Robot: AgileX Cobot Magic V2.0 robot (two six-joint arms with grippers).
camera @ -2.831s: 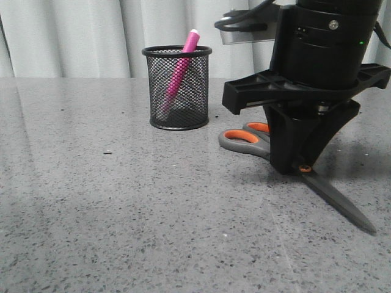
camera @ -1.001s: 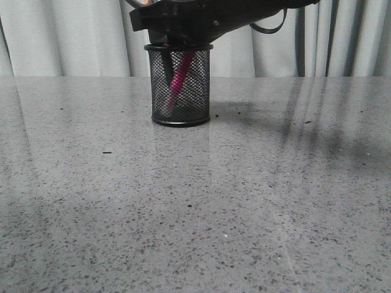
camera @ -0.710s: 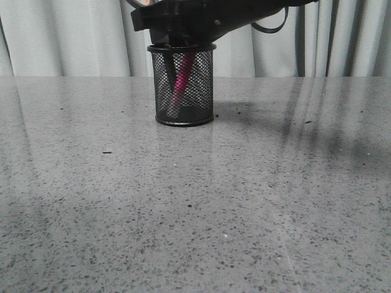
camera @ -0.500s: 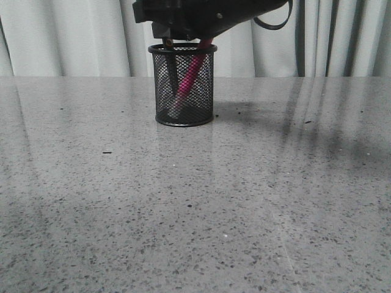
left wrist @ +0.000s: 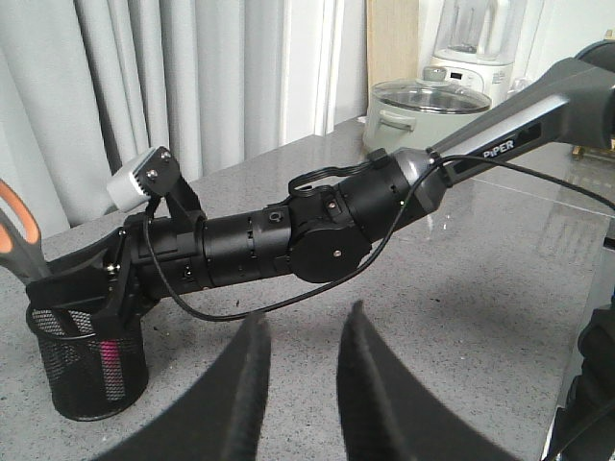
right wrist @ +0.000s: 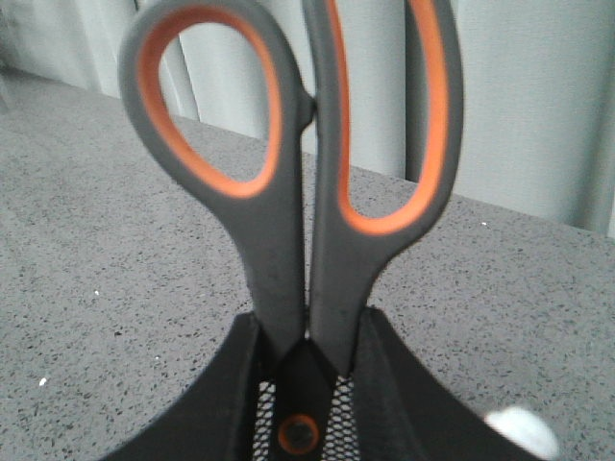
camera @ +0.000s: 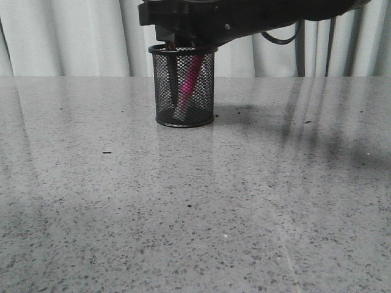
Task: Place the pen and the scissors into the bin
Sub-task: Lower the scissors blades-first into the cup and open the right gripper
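The front view shows the bin (camera: 184,85) standing upright on the grey speckled table (camera: 195,207), with the pen (camera: 188,82) leaning inside it as a pink streak behind the mesh and a dark blade of the scissors (camera: 173,79) running down beside it; the right arm (camera: 244,18) reaches across just above the rim and hides everything higher. What that view hides, the right wrist view supplies: the scissors (right wrist: 298,192) stand handles-up, the two grey loops lined with orange rising clear of the right gripper (right wrist: 306,384), whose dark fingers (right wrist: 231,394) sit against either side of the handle shanks, the orange pivot screw and the mesh of the bin (right wrist: 336,413) just between them; it appears clamped on the scissors. The left wrist view gives the side picture: the bin (left wrist: 88,370) with one orange-lined scissor handle (left wrist: 21,235) poking above it, a pink glint of pen (left wrist: 109,357) inside, and the right arm stretched over the rim, while the left gripper (left wrist: 303,384) hangs well apart with its fingers spread and nothing between them
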